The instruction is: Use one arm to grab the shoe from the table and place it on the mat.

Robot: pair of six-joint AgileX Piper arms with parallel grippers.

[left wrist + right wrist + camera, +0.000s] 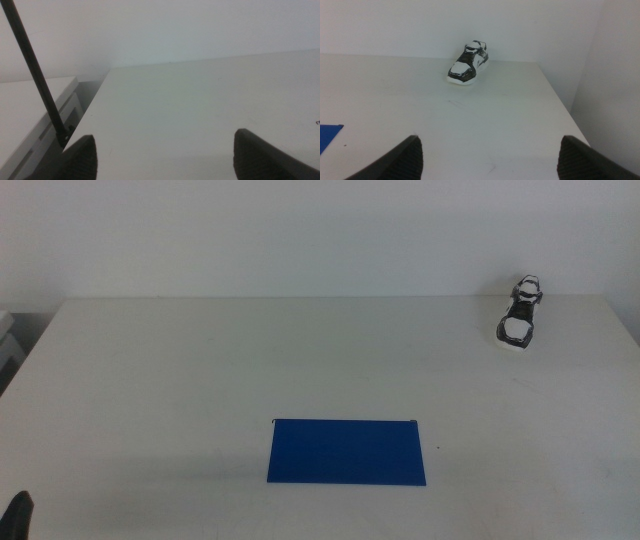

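Sneaker and mat lie well apart on the white table, and neither gripper touches anything. Going from the left of the middle view: only a dark sliver of the left gripper pokes in at the bottom corner, the rest of that arm cut off by the frame. Its own wrist view shows the left gripper's two dark jaws spread wide with bare tabletop between them, near the table's edge, where a thin dark pole slants across a pale cabinet beside the table; how that cabinet is built is hard to make out. Next, near the front middle of the table, the deep-blue mat lies flat with nothing on it. Far off to the right, close to the table's back edge, the black-and-white sneaker stands on its sole, white toe pointing toward the front. The right gripper is out of the middle view altogether; its wrist camera shows its jaws released and wide apart, low over the table, facing the sneaker from a distance, with just a corner of the mat cut off at the picture's edge.
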